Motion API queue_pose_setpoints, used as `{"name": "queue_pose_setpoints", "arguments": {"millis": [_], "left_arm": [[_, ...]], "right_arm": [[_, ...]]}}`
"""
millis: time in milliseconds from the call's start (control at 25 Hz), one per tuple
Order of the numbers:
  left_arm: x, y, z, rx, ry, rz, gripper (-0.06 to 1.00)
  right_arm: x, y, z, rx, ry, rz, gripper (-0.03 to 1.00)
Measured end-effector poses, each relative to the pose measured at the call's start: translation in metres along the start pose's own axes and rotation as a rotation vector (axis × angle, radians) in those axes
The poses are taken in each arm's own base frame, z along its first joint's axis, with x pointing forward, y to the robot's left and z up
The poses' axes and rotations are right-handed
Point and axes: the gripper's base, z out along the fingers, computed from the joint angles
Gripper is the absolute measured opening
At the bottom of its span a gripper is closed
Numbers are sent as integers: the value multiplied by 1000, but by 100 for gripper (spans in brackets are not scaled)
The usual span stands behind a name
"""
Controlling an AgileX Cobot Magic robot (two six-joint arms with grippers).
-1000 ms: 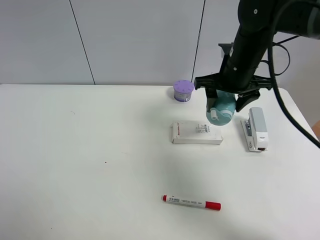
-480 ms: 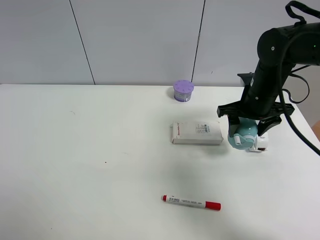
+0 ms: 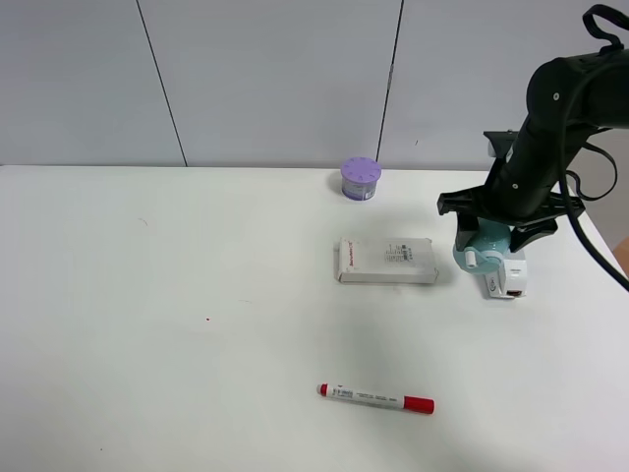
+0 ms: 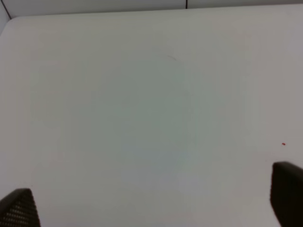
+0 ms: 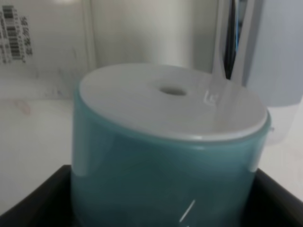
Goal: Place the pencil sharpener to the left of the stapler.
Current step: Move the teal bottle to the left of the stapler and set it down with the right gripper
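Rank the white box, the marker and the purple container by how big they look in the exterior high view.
1. White box: covers most area.
2-3. Marker and purple container: unsure. The marker is long but thin and nearer the camera; the container is compact and farther back.

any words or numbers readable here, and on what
Nothing reads for certain.
On the box: red and dark print, too small; its barcode digits in the right wrist view are blurred.
On the marker: label print, too small.
On the stapler: a small mark, unreadable.
On the sharpener: none seen.
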Motion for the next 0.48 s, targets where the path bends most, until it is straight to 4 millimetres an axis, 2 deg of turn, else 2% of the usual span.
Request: {"name": "queue_pose_setpoints", "arguments": {"millis": [160, 480], "left_arm": [[0, 0, 0, 0, 0, 0, 99], [0, 0, 0, 0, 0, 0, 99]], "right_arm": [[-3, 2, 4, -17, -16, 8, 64], [-7, 7, 30, -32, 20, 29, 64]]}}
